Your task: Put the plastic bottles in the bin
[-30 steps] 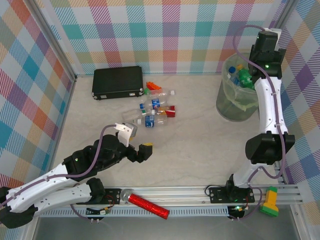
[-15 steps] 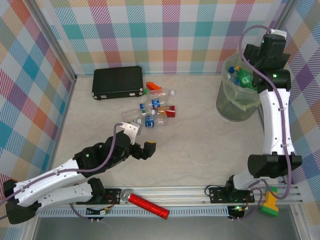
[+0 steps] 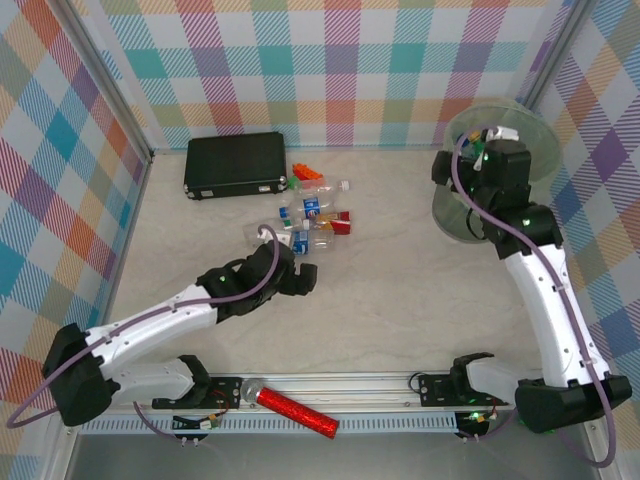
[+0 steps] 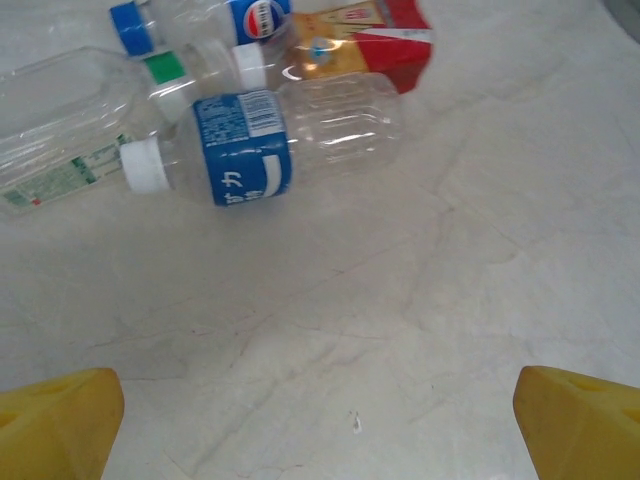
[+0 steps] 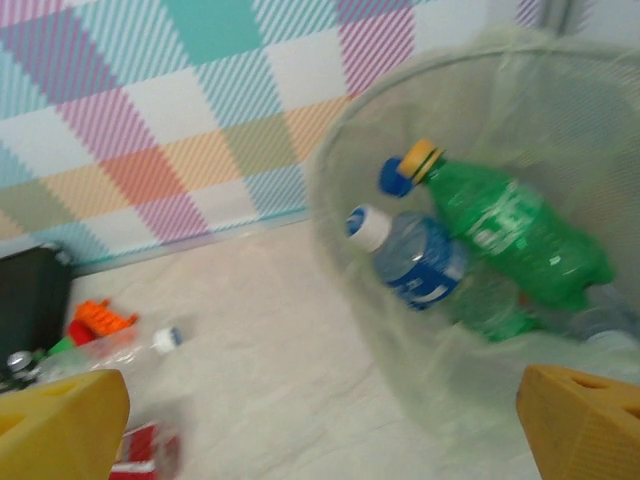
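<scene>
Several plastic bottles lie loose mid-table. Nearest in the left wrist view is a clear one with a blue label and white cap, with a clear green-labelled one to its left and a blue-capped one behind. My left gripper is open just short of them, bare table between its yellow fingertips. The bin stands at the far right, lined with a pale green bag. Inside it lie a green bottle and a blue-labelled bottle. My right gripper is open and empty beside the bin's left rim.
A flat black case lies at the back left, with orange toy bricks and a red packet among the bottles. A red glittery cylinder rests on the front rail. Checked walls close the table on three sides.
My right gripper has opened fully and swung from over the bin to its left side. My left arm has stretched forward toward the bottle cluster.
</scene>
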Tool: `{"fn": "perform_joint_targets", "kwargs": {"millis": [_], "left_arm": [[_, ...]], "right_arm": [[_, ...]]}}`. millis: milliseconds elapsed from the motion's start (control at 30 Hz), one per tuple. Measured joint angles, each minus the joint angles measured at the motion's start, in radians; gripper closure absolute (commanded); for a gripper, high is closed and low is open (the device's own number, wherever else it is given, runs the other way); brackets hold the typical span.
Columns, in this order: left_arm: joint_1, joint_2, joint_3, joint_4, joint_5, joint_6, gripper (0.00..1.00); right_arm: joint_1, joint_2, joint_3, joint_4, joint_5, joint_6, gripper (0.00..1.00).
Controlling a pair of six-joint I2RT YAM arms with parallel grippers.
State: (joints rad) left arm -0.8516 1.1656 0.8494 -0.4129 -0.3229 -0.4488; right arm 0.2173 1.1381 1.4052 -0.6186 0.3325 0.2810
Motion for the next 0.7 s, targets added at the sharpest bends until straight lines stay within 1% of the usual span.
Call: {"fn": "perform_joint_targets", "kwargs": {"millis": [167,333,533,700], "left_arm": [[0.093,0.095,0.065,0.016,0.03,-0.045,0.0],[0.174,0.198,0.121,0.063,0.08,-0.041,0.0],[0.24,0.359,0.222,0.131,0.157,0.009,0.01],[0.3,0.488,0.296,0.18,0.234,0.045,0.01]], "right_arm": [[0.047,-0.079,-0.159,0.028,-0.077,0.054,0.01],[0.08,-0.135,-0.269,0.036,-0.163,0.105,0.01],[0.14,-0.227,-0.357,0.056,-0.271,0.173,0.01],[0.182,-0.27,-0.38,0.06,-0.327,0.214,0.01]]}}
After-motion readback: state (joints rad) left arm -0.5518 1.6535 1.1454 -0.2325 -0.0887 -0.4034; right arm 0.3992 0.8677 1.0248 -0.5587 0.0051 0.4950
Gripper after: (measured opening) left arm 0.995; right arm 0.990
